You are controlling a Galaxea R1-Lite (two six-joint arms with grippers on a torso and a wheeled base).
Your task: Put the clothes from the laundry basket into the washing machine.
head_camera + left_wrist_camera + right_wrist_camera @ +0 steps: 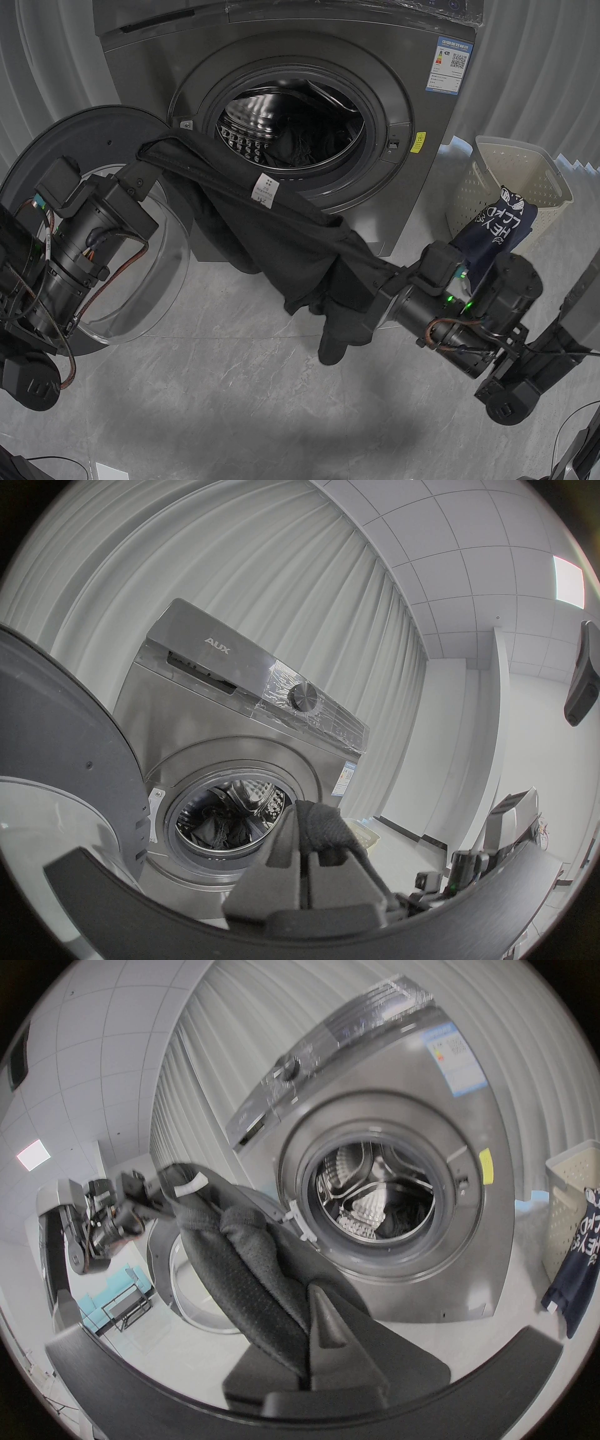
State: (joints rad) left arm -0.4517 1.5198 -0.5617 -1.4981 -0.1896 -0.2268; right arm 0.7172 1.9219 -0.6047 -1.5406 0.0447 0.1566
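A black garment (pixel 269 231) with a white tag hangs stretched in front of the washing machine (pixel 400 75). My left gripper (pixel 145 161) is shut on its upper end, beside the open drum (pixel 290 128). My right gripper (pixel 382 279) is shut on its lower end, below and right of the drum, with loose folds dangling toward the floor. The left wrist view has the fingers (pixel 275 867) pinching black fabric (pixel 322 830); the right wrist view shows the same cloth (pixel 250 1260) clamped. Dark clothes lie inside the drum. A navy printed garment (pixel 494 231) drapes over the laundry basket (pixel 537 169).
The round washer door (pixel 81 137) stands swung open at the left, right behind my left arm. The cream laundry basket stands on the floor to the right of the machine, close to my right arm. Grey tiled floor (pixel 237 387) lies open in front.
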